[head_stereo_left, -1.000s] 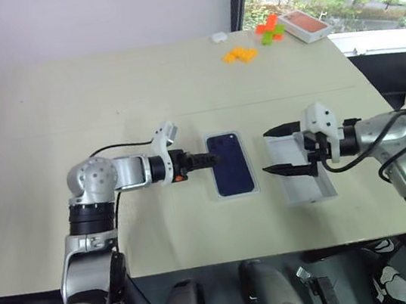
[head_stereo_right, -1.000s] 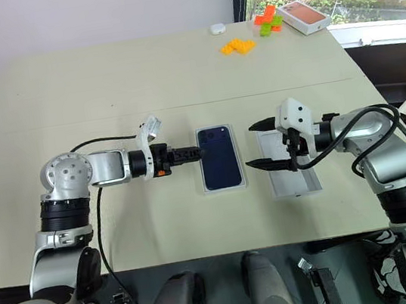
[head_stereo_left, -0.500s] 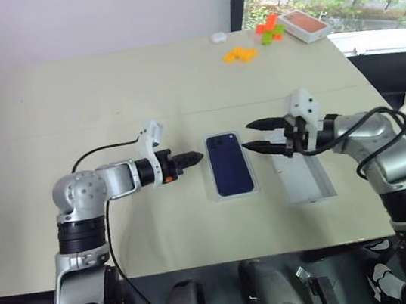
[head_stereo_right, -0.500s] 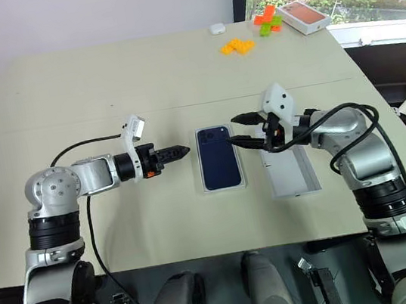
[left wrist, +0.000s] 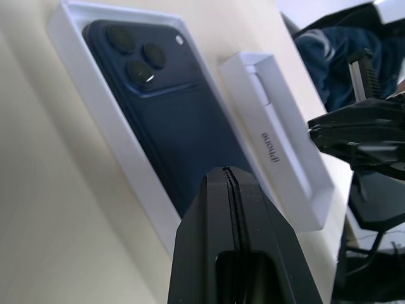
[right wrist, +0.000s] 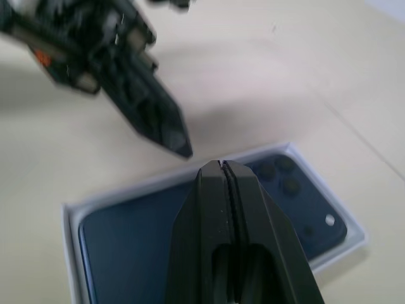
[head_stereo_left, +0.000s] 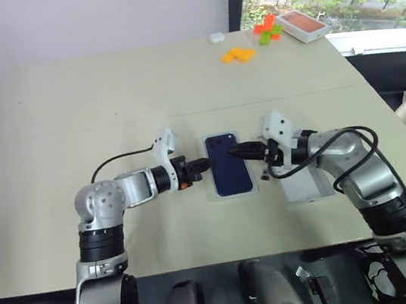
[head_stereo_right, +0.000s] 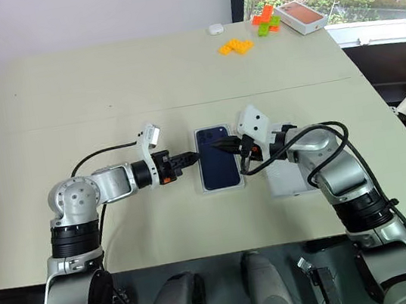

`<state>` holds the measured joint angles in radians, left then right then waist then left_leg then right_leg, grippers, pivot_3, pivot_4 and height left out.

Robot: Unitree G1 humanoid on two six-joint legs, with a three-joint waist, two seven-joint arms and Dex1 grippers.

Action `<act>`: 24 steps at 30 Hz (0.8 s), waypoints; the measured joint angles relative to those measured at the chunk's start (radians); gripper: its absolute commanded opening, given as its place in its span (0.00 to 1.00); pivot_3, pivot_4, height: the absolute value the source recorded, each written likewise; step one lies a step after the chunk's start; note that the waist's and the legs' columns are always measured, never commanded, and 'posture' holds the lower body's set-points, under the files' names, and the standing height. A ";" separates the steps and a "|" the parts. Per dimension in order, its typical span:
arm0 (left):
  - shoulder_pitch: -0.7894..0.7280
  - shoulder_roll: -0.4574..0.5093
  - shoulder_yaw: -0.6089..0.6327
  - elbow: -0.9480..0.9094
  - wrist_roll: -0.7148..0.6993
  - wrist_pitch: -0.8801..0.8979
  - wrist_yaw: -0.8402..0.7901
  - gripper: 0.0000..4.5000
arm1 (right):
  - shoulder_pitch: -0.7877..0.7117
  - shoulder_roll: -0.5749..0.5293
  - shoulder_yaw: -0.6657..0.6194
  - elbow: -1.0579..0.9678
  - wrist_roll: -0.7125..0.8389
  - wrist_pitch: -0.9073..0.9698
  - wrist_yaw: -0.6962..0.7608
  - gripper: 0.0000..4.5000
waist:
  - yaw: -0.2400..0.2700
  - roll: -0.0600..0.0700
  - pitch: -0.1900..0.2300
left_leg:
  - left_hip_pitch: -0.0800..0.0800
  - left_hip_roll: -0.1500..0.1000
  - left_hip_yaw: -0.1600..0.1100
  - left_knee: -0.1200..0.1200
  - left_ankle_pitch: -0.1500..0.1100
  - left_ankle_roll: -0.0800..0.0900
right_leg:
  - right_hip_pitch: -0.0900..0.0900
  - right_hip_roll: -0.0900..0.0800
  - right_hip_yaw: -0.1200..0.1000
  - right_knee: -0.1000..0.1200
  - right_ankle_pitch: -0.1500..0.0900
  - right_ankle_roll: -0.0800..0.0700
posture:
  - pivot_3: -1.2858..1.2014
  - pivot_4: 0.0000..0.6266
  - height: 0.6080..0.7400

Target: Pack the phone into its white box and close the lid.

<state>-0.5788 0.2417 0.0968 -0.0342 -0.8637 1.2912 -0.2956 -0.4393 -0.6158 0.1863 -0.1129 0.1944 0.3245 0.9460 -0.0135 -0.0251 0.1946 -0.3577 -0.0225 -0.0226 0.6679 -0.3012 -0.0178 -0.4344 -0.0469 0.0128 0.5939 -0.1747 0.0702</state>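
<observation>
The dark navy phone (head_stereo_left: 229, 163) lies back up inside the white box (left wrist: 95, 107) at the table's middle, its camera cluster at the far left corner. The lid (head_stereo_left: 308, 182) rests inside up just right of the box, partly hidden by my right arm. My left gripper (head_stereo_left: 203, 165) is shut and empty, its tip at the box's left edge. From the right, my right gripper (head_stereo_left: 235, 150) points over the phone's far right part, also shut with nothing in it. The left wrist view shows the phone (left wrist: 171, 107), the lid (left wrist: 278, 152) and my right gripper (left wrist: 354, 136).
At the far right of the table lie orange bricks (head_stereo_left: 239, 55), green and orange blocks (head_stereo_left: 269, 30), an orange-topped white box (head_stereo_left: 302, 24) and a small white object (head_stereo_left: 217, 37). The table's right edge runs close behind my right arm.
Both grippers have shut. The right gripper moved left from above the lid to over the phone. The left gripper drew back, then returned to the box's left edge.
</observation>
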 measured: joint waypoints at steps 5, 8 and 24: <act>0.022 0.038 -0.058 -0.007 0.060 -0.024 -0.033 0.00 | 0.034 -0.033 0.069 0.036 -0.081 -0.034 0.023 0.01 | -0.001 0.000 0.000 | 0.000 0.000 0.001 0.000 0.000 0.000 | 0.000 -0.001 0.001 0.000 -0.001 -0.001 | 0.52 0.24 1.00; 0.029 0.052 -0.073 -0.006 0.083 -0.025 -0.038 0.00 | 0.033 -0.033 0.069 0.038 -0.095 -0.048 0.022 0.01 | -0.001 0.000 0.000 | 0.001 0.001 0.001 0.000 0.000 0.000 | 0.000 0.000 0.001 0.000 -0.003 0.002 | 0.52 0.24 1.00; 0.016 0.262 -0.005 -0.073 0.078 -0.220 -0.351 1.00 | -0.076 -0.070 -0.131 -0.149 0.157 0.484 -0.069 0.95 | 0.000 0.000 0.000 | -0.002 0.001 0.001 0.000 0.000 0.001 | -0.003 -0.001 0.001 0.000 -0.001 -0.003 | 0.52 0.24 1.00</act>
<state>-0.5627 0.5034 0.0914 -0.1073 -0.7861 1.0710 -0.6466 -0.5155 -0.6861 0.0557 -0.2616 0.3517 0.8087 0.8770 -0.0137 -0.0248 0.1948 -0.3601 -0.0213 -0.0215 0.6678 -0.3017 -0.0170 -0.4370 -0.0480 0.0135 0.5935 -0.1761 0.0676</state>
